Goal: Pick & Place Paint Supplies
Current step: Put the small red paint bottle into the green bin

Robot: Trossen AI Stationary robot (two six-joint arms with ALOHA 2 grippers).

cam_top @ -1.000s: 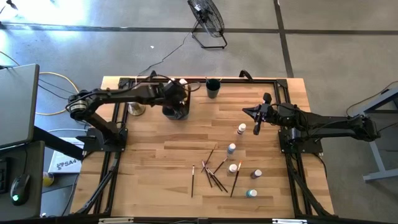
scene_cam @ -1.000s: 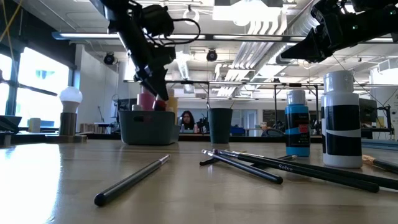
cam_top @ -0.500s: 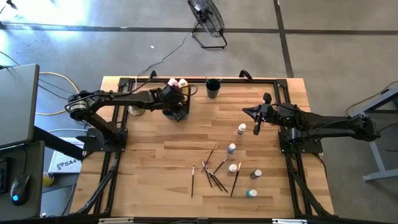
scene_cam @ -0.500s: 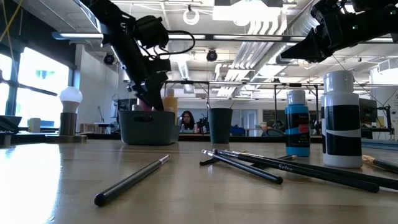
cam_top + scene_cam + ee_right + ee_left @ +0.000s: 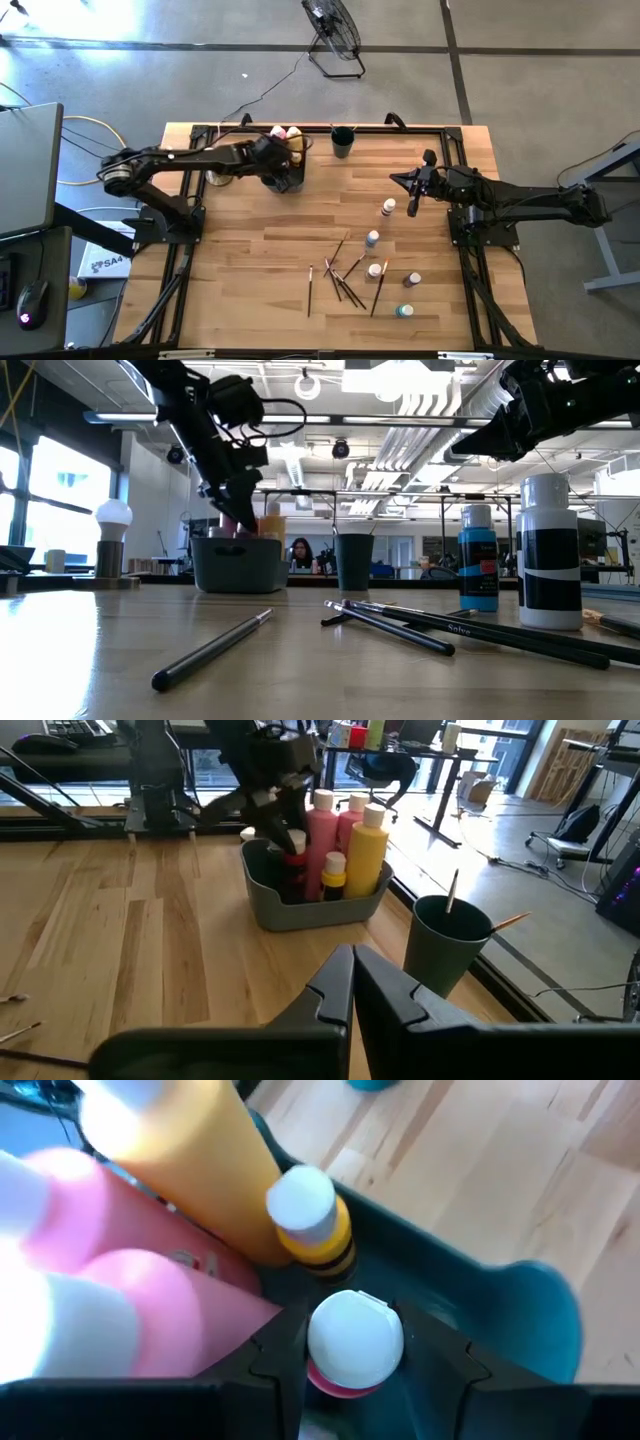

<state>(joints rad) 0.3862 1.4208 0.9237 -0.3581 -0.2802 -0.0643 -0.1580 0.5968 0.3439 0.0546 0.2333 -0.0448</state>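
Note:
A grey bin point(image 5: 288, 181) stands near the table's far edge. In it are tall pink point(image 5: 323, 832) and yellow point(image 5: 367, 850) squeeze bottles and a small yellow bottle point(image 5: 310, 1220). My left gripper point(image 5: 355, 1365) reaches down into the bin and is shut on a small pink white-capped bottle point(image 5: 352, 1342). My right gripper point(image 5: 352, 982) is shut and empty, raised over the table's right part point(image 5: 411, 192). Several small bottles point(image 5: 373, 238) stand on the table, and dark-handled brushes point(image 5: 345, 277) lie flat on it. My left gripper pinches the small pink bottle between its two fingers point(image 5: 283, 1362) at the white cap point(image 5: 355, 1330), coming from above and pointing down into the bin. The bottle stands upright between the fingers; its base is hidden, so whether it rests on the bin floor cannot be told.
A dark cup point(image 5: 342, 141) with brushes in it stands right of the bin. A white knob on a tan base point(image 5: 112, 542) sits left of the bin. Bare wood lies between the bin and the scattered brushes. A person point(image 5: 300, 550) shows in the room behind.
My left arm has shifted a little toward the table's left over the bin, and its gripper has come lower into it. The tall bottles' tops, covered by the arm a second ago, now show from above. The right arm has kept still.

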